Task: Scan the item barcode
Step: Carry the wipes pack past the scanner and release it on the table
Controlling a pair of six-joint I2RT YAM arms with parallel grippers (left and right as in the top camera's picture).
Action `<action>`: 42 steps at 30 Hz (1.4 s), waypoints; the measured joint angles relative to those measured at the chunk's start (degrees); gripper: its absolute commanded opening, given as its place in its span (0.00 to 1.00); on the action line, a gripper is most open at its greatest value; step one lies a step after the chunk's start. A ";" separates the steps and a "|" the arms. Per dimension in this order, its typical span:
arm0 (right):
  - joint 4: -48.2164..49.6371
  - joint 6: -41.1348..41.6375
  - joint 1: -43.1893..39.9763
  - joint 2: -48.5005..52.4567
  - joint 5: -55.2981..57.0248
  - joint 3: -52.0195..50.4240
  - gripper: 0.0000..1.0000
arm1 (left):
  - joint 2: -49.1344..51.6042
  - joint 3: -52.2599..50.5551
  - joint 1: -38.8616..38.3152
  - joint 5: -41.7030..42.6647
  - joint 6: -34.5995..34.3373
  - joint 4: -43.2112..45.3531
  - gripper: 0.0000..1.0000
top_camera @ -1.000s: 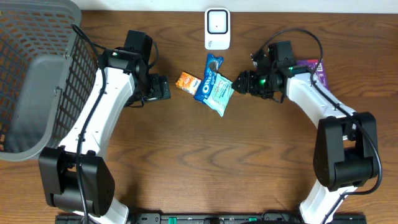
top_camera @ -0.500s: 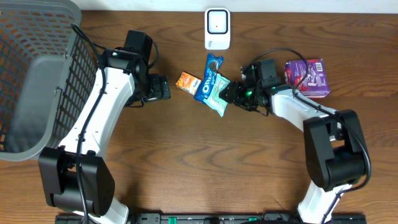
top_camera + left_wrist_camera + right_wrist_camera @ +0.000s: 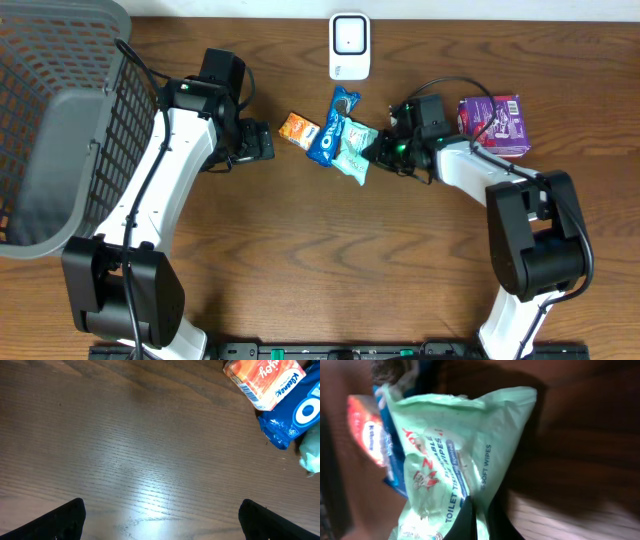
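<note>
Right gripper (image 3: 376, 152) is in, fingers pressed together on the edge of the pale green soft plastic pack of wipes (image 3: 352, 151). It looks like a pinch on the film rather than the bulk.

The pack lies flat on the brown wooden table (image 3: 330, 260), straight toward the robot from the white rounded scanner unit (image 3: 349, 45). It partly overlaps the blue foil biscuit packet (image 3: 333, 122) lying between them.

Expect something light, floppy and slick. Held by one edge it will likely droop and fold, so the crimped seam is the sounder hold.

The right wrist view alone shows the dark fingertip (image 3: 470, 521) at the seam and the printed face, with no barcode visible there. Only the overhead view shows the scanner. The left gripper (image 3: 262, 142), off to the scanner's left, hangs wide apart over bare wood.
</note>
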 measured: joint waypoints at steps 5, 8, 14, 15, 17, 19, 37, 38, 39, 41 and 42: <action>-14.99 -6.43 -1.11 -1.68 11.72 5.53 0.01 | 0.00 0.00 0.00 -0.02 0.02 0.00 0.98; -21.99 -10.21 -0.96 -2.84 21.07 9.29 0.01 | 0.00 0.00 0.00 -0.02 0.02 0.02 0.98; -24.90 -15.32 1.31 -4.85 30.67 12.72 0.34 | 0.00 0.00 0.00 0.00 0.00 0.00 0.98; -24.76 -15.76 1.92 -4.87 31.26 12.72 0.42 | 0.00 0.00 0.00 0.00 0.00 0.00 0.98; -24.02 -16.81 3.19 -4.87 32.26 12.70 0.50 | 0.00 0.00 0.00 0.00 0.00 0.00 0.98; -22.10 -18.16 5.22 -4.87 33.03 12.72 0.53 | 0.00 0.00 0.00 0.00 0.00 0.00 0.98; -17.11 -19.04 15.52 3.96 46.45 12.81 0.55 | 0.00 0.00 0.00 0.00 0.00 0.00 0.98; -16.72 -18.99 15.52 4.37 47.32 12.90 0.56 | 0.00 0.00 0.00 0.00 0.00 0.02 0.98; -16.50 -18.95 15.52 4.44 47.78 12.94 0.57 | 0.00 0.00 0.00 0.00 0.00 0.00 0.98; -16.22 -18.95 15.43 4.87 48.46 13.16 0.54 | 0.00 0.00 0.00 0.00 0.00 0.00 0.98; -16.22 -18.99 15.41 5.25 49.09 13.33 0.46 | 0.00 0.00 0.00 0.00 0.00 0.00 0.98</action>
